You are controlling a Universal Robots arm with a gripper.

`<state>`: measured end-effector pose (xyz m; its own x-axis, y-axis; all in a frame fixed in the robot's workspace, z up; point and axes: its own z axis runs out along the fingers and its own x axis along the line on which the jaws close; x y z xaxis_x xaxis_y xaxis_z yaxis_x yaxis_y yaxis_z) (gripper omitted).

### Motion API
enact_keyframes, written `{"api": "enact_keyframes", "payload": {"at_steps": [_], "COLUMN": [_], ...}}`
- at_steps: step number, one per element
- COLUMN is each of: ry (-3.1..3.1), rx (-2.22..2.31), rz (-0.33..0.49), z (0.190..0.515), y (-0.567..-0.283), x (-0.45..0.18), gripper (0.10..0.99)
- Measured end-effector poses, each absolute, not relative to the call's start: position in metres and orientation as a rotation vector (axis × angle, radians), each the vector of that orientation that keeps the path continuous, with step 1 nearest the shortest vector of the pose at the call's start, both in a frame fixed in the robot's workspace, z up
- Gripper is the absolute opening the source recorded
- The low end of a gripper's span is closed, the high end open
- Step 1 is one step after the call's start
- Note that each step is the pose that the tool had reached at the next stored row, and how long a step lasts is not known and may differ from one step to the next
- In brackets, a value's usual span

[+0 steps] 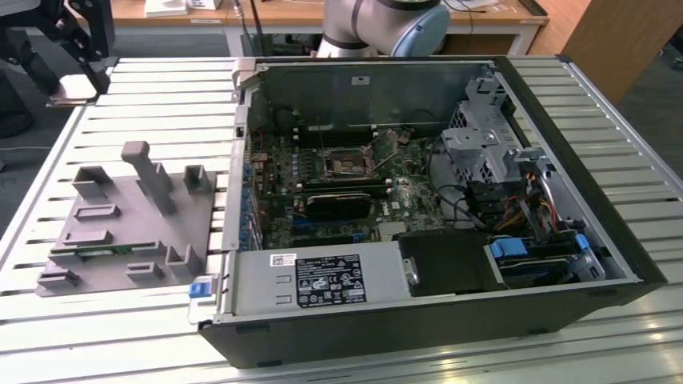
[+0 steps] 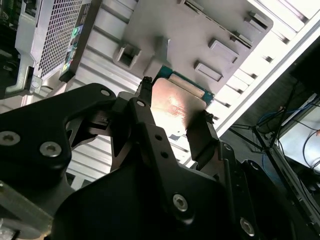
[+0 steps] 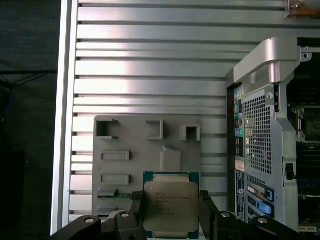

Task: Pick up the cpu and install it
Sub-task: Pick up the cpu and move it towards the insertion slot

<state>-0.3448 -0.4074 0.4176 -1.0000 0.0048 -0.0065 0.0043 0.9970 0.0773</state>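
Carrying looks like the step in hand. Your gripper (image 3: 171,212) has both fingers (image 3: 136,207) closed on opposite edges of the cpu (image 3: 171,202), with its silvery top facing the first wrist view. The chip hangs above the grey holder tray (image 3: 145,150) on the slatted table (image 3: 150,50), beside the open computer case (image 3: 260,125). Hold it flat, move slowly and let nothing brush its underside, because on so narrow a grip a jolt could twist it. The socket (image 1: 349,164) sits mid-board inside the case.
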Motion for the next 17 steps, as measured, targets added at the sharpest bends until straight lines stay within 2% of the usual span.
{"api": "enact_keyframes", "payload": {"at_steps": [17], "ry": [3.133], "rx": [0.007], "rz": [0.121], "z": [0.418], "y": [-0.406], "x": [-0.325], "gripper": [0.529]}}
